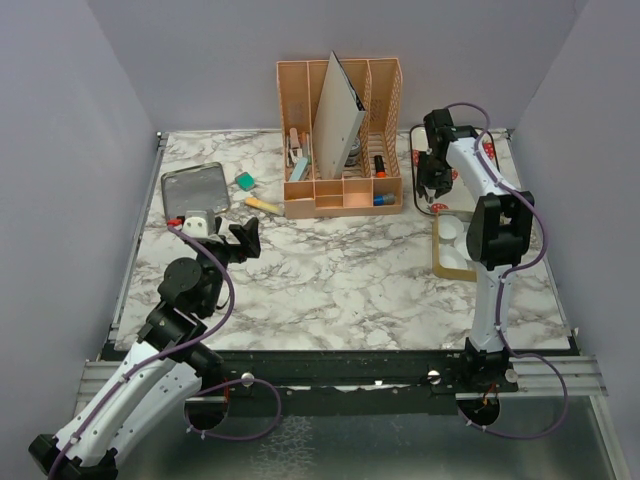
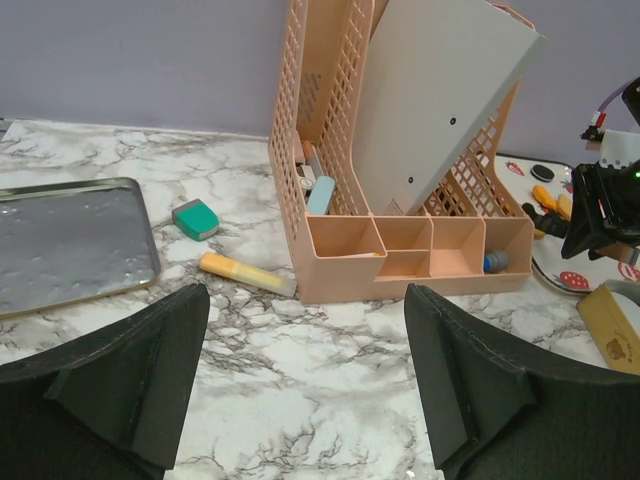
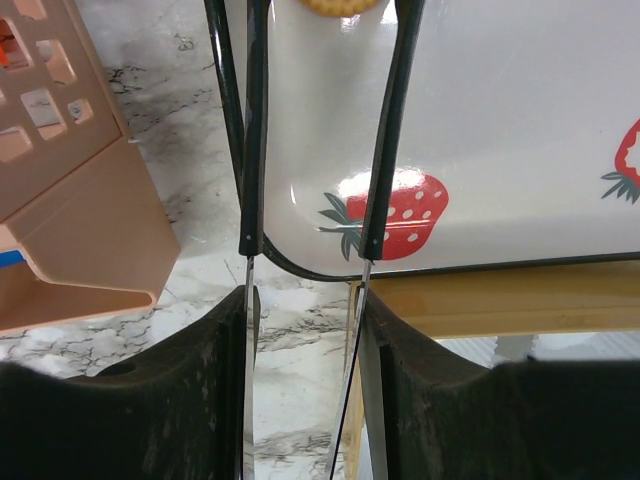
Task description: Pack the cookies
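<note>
My right gripper [image 3: 305, 310] is shut on metal tongs with black arms [image 3: 252, 150] and holds them over a white plate with strawberry prints [image 3: 500, 120] at the table's far right. An orange-yellow cookie [image 3: 340, 6] sits between the tong tips at the top edge of the view; whether it is pinched I cannot tell. In the left wrist view, more cookies [image 2: 545, 195] lie on the plate [image 2: 570, 270] behind the right gripper [image 2: 600, 210]. A wooden box [image 1: 455, 245] with white paper cups sits just nearer than the plate. My left gripper [image 2: 305, 330] is open and empty over the marble.
A peach desk organiser [image 1: 340, 140] with a grey folder stands at the back centre. A metal tray [image 1: 195, 190] lies at the back left. A green eraser [image 1: 244, 181] and a yellow highlighter [image 1: 262, 205] lie between them.
</note>
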`<state>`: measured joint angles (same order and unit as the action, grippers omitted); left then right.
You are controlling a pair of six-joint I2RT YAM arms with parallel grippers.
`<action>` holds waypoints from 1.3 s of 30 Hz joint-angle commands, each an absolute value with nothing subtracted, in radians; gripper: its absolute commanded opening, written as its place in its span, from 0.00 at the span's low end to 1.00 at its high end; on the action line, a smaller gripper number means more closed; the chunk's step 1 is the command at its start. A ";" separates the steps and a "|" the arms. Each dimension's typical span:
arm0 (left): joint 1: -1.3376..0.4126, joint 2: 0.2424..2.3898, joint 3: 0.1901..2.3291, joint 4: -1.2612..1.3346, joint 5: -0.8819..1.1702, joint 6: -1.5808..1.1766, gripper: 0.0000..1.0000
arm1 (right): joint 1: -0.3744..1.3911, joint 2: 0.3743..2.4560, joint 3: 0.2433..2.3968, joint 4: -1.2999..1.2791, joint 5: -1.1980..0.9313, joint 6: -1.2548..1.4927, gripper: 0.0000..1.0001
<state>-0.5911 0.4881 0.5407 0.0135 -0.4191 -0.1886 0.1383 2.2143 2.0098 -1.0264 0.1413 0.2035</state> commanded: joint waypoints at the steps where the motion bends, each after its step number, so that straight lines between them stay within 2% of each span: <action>1: -0.589 0.475 0.531 0.029 -0.420 -0.172 0.85 | 0.138 2.222 2.028 -1.052 0.168 0.179 0.43; 10: -0.588 0.473 0.531 0.029 -0.419 -0.172 0.85 | 0.138 2.168 2.010 -1.064 0.193 0.178 0.25; 22: -0.589 0.476 0.531 0.031 -0.415 -0.170 0.85 | 0.139 1.969 1.873 -1.062 0.182 0.184 0.19; 39: -0.588 0.498 0.534 0.031 -0.411 -0.172 0.85 | 0.140 1.512 1.490 -1.104 0.097 0.219 0.16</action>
